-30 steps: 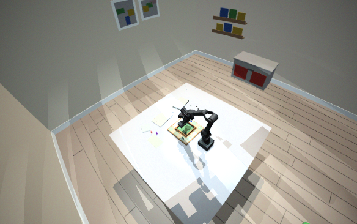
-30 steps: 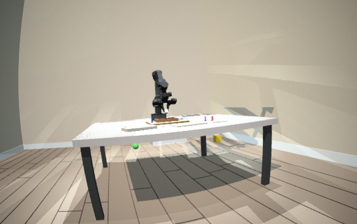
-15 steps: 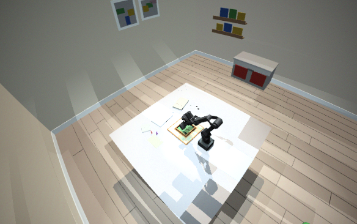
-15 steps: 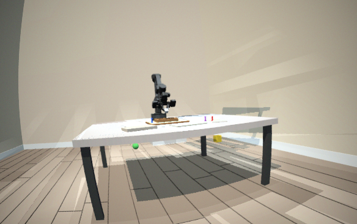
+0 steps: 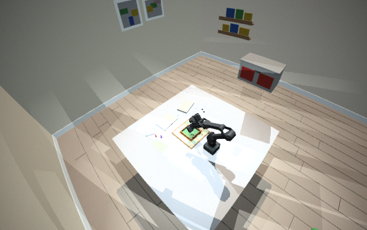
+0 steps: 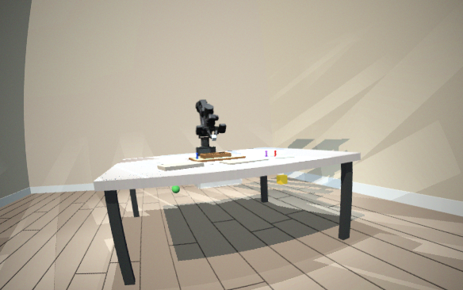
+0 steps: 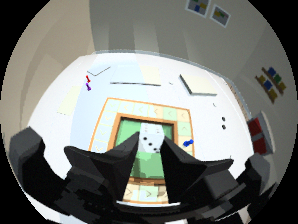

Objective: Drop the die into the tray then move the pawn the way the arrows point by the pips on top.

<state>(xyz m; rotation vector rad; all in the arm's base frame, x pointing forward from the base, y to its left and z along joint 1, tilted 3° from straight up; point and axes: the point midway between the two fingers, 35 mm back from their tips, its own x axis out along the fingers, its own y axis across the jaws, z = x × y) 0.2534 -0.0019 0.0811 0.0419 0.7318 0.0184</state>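
The black parallel-jaw pincer (image 7: pixel 150 152) hangs above the square board with a tan wooden frame and pale ring of squares (image 7: pixel 105 117), and its 2 dark fingers are clamped on the small white die with dark pips (image 7: pixel 152 143), which sits between the tips rather than on the surface. The relation that matters is vertical: in the wrist view the die lies directly over the green felt dice tray (image 7: pixel 127 128) at the centre of the board, inside the tray's brown rim and a little toward its edge farther from the pincer, so a release should, in my judgement, let the die fall inside the tray and not onto the ring of squares. The exterior view shows the die (image 6: pixel 214 136) as a pale speck under the wrist, held well clear above the board (image 6: pixel 210 158), which gives height for a tumble. The small blue pawn (image 7: pixel 188 143) stands on the ring just to the right of the tray, beside the right finger, apart from both pincer and die; it is the piece to be moved after the roll. Off the board, 2 small red and purple pieces (image 7: pixel 87 83) lie on the white surface (image 7: pixel 60 129) well to the left of the tray and are best left alone. The pips on top cannot be read yet.
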